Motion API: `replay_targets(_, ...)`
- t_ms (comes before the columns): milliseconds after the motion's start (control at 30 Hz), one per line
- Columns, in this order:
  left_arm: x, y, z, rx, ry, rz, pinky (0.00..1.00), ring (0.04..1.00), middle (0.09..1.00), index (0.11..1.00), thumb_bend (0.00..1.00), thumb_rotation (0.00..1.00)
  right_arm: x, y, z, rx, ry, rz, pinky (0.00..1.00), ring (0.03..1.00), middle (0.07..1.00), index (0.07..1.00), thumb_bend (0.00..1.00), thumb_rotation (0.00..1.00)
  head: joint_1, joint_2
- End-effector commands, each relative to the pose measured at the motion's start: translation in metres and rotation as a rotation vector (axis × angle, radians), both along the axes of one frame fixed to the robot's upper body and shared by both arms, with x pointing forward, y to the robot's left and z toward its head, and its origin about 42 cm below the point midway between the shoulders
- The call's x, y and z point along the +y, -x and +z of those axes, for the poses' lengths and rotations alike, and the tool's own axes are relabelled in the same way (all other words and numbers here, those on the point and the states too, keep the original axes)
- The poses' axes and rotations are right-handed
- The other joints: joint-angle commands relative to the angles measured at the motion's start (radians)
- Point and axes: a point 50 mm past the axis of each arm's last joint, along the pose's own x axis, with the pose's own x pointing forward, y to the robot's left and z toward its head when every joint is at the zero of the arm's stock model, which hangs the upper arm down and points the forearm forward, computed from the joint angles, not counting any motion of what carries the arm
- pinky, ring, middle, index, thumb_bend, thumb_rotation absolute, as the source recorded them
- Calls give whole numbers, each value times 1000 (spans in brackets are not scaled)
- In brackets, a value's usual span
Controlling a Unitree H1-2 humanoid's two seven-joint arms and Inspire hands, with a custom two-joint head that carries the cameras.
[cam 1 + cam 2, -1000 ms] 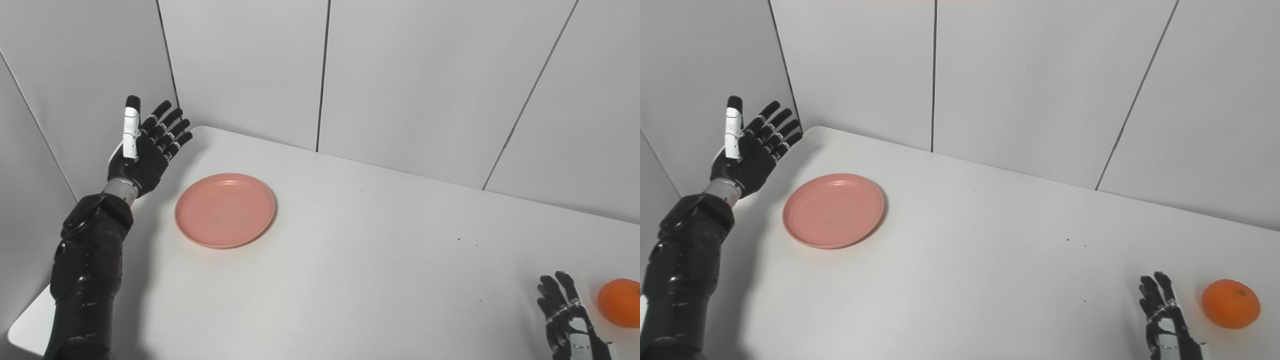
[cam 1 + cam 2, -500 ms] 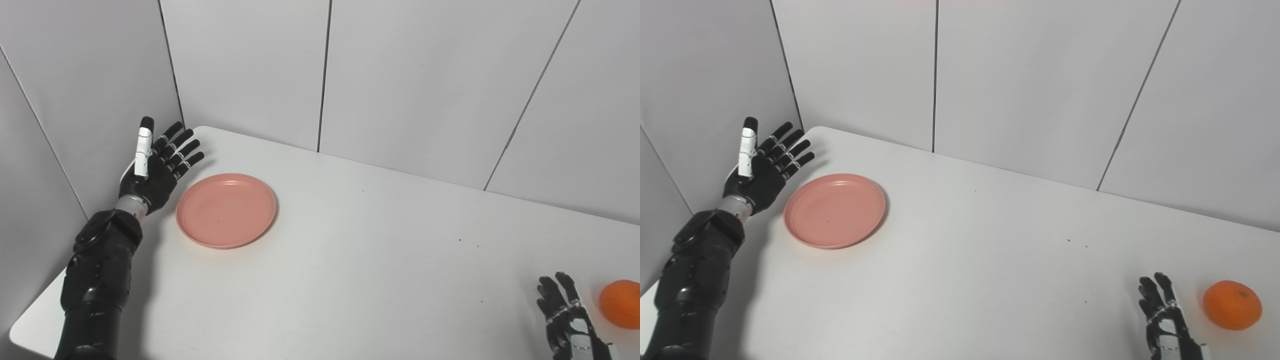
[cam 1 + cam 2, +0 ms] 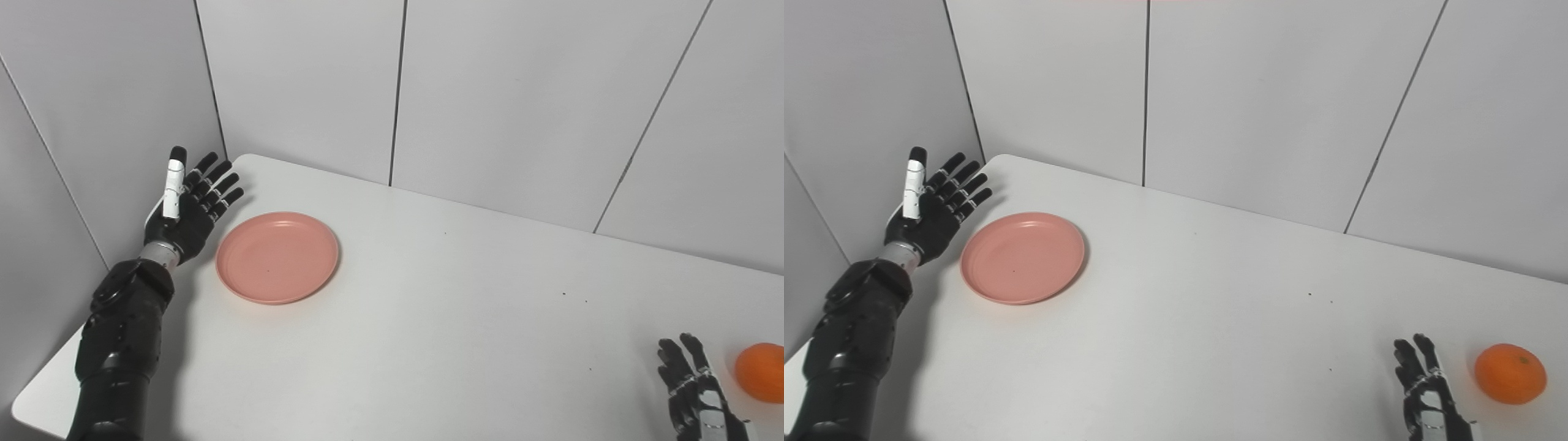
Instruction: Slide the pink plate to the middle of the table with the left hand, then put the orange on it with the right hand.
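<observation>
A round pink plate (image 3: 276, 257) lies empty on the white table (image 3: 441, 306) at the far left. My left hand (image 3: 187, 208) is open, fingers spread, just left of the plate and apart from its rim. An orange (image 3: 1510, 373) sits at the right near the front edge. My right hand (image 3: 1427, 392) is open, resting low at the bottom right, a little left of the orange and not touching it.
Grey wall panels (image 3: 398, 86) close the table at the back and the left, close behind my left hand. The table's left corner (image 3: 37, 404) and front edge are near my left arm.
My left hand has come down and to the right, closer to the plate's left rim. The view has shifted slightly. The plate, orange and right hand have not moved.
</observation>
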Motion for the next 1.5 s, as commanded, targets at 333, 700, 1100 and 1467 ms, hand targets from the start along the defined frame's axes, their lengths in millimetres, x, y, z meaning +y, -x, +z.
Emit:
replay_targets(333, 25, -9, 21, -54, -74, 42, 857, 862, 868, 857, 991, 684, 13, 31, -43, 167, -66, 2, 982, 934, 878, 929, 793, 880, -4, 13)
replay_targets(700, 37, -14, -4, -29, -59, 63, 739, 809, 822, 810, 969, 682, 12, 32, -42, 168, -59, 1, 980, 931, 881, 933, 790, 881, -4, 20)
replay_targets(1100, 37, -17, -31, 3, -36, 47, 657, 754, 787, 800, 916, 708, 14, 33, -41, 164, -51, 6, 977, 931, 881, 931, 777, 887, -10, 29)
replay_targets(1467, 9, -10, -43, 13, -43, -37, 680, 793, 822, 808, 937, 694, 17, 32, -39, 166, -58, 3, 968, 923, 870, 921, 780, 870, -18, 32)
